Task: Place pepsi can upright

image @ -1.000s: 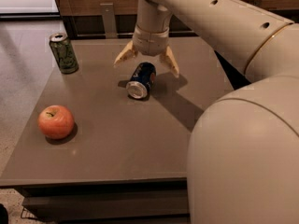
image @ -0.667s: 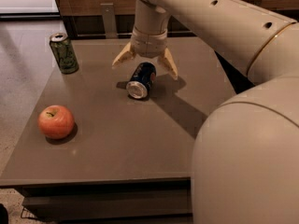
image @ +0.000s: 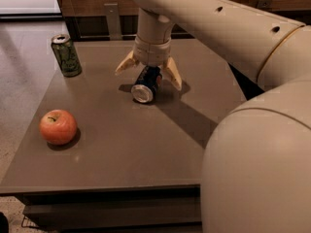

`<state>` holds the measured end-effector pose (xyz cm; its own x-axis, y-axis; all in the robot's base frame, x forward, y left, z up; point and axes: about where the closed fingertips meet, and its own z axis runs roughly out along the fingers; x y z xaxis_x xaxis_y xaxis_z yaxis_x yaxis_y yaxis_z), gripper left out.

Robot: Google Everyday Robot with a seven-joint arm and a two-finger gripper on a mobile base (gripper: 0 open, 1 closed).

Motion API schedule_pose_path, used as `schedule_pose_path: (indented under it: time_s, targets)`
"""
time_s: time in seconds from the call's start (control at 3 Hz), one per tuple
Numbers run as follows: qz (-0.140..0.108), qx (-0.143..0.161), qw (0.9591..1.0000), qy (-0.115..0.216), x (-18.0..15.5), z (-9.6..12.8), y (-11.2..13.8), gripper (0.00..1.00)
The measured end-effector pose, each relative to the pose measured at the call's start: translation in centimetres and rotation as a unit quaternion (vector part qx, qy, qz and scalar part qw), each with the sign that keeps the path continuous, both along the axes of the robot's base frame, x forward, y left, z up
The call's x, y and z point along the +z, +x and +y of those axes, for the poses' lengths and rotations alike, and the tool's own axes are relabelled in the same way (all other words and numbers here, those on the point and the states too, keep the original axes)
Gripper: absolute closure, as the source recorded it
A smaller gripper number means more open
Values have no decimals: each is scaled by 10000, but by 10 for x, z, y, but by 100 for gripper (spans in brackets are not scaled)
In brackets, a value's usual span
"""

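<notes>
The pepsi can [image: 146, 85] is dark blue with a silver end. It lies on its side near the middle of the grey table [image: 121, 144], its silver end facing the front left. My gripper [image: 148, 72] hangs just above the can's far end. Its two yellowish fingers [image: 172, 74] are spread wide, one on each side of the can, not closed on it.
A green can [image: 66, 55] stands upright at the table's far left corner. A red apple [image: 58, 126] sits at the front left. My arm and body fill the right side of the view. A wooden wall runs behind the table.
The gripper has dropped a little lower over the lying can. The can, apple and green can have not moved.
</notes>
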<state>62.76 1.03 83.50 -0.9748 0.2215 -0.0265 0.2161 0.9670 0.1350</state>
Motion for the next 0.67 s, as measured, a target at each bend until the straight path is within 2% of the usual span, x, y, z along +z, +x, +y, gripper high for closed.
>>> schedule_pose_path:
  time_s: [0.33,0.67]
  targets:
    - [-1,0,10000,3,-2,1,1,16]
    - [-5,12,10000,7,-3,2,1,41]
